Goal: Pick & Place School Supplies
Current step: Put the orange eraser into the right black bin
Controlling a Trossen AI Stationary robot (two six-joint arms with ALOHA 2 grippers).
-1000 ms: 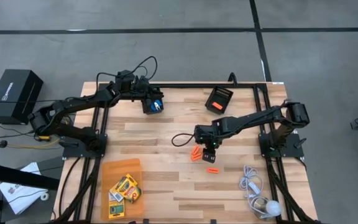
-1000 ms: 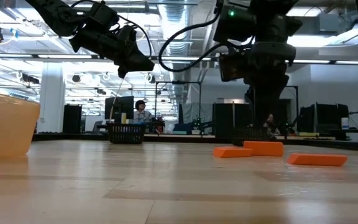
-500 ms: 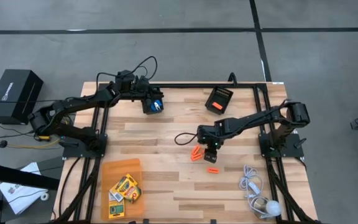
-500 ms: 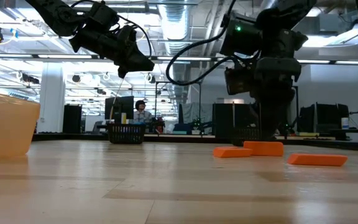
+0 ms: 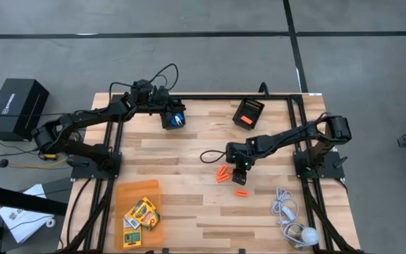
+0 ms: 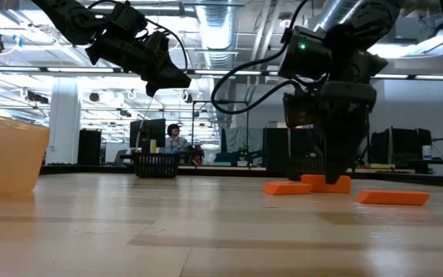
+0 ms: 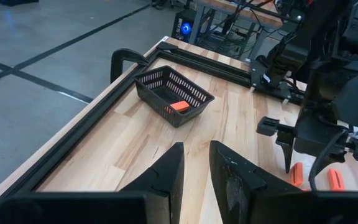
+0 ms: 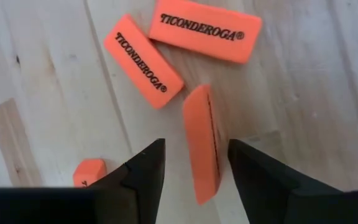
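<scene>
Right gripper (image 5: 240, 168) is down near the middle of the table (image 5: 189, 152), fingers apart and straddling an eraser (image 8: 202, 144) that stands on its edge; the right wrist view shows a gap on both sides, so nothing is gripped. Just beyond that eraser lie two flat ones printed TICONDEROGA (image 8: 205, 29) (image 8: 143, 61), close together, and a fourth orange piece (image 8: 89, 172) shows partly beside one finger. From above, the cluster (image 5: 223, 173) sits just beside the gripper, with one more eraser (image 5: 241, 192) lying apart, nearer the front edge. In the low view the fingertips reach the tabletop at the orange pieces (image 6: 325, 183). Left gripper (image 5: 175, 119) hangs above the back of the table, well away from the erasers, its fingers holding nothing; in its own wrist view the fingers (image 7: 169, 171) stand a narrow way apart with nothing gripped between them. A black mesh bin (image 5: 248, 112) at the back holds one orange eraser (image 7: 179, 106). An orange tray (image 5: 125, 194) at the front left corner holds crayon boxes (image 5: 141, 212). A white cord with a bulb (image 5: 289, 218) lies at the front right corner. A person (image 6: 174, 135) sits far off in the room behind.
</scene>
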